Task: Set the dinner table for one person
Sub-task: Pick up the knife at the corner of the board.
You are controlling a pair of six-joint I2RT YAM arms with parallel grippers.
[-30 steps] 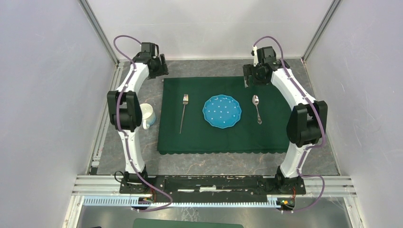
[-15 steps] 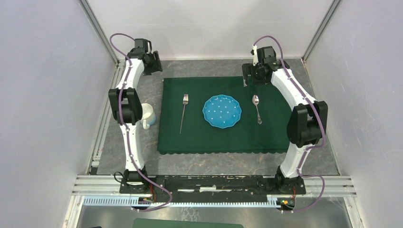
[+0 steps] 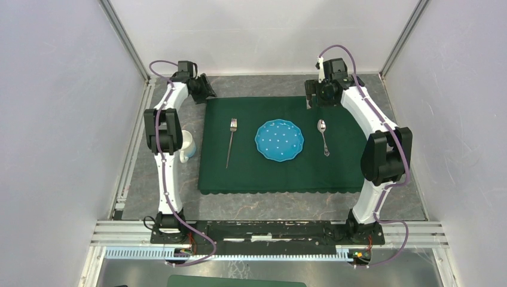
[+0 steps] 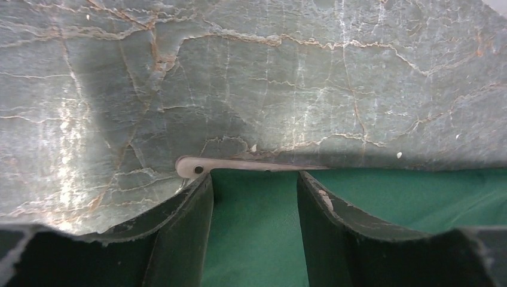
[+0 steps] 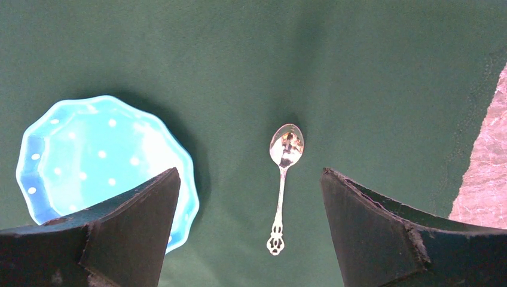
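Left hand [image 4: 254, 179] astride cloth [image 4: 257, 239] corner, right hand [image 5: 249, 173] wide above spoon [image 5: 286, 145]

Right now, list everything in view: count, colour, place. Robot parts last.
dinner table: one, dark grey stone look with pale veins, under everything.
cloth: one, dark green, scallop-edged, spread over the table's middle.
plate: one, light blue with white dots, centre of the cloth.
fork: one, silver, on the cloth left of the plate.
spoon: one, silver, on the cloth right of the plate.
mug: one, white and blue, on the table left of the cloth, partly hidden by the left arm.
thin pale strip: one, hole at one end, along the cloth's far edge; I cannot tell what it is.
left gripper: one, dark, open, at the cloth's far left corner.
right gripper: one, dark, open, above the spoon.
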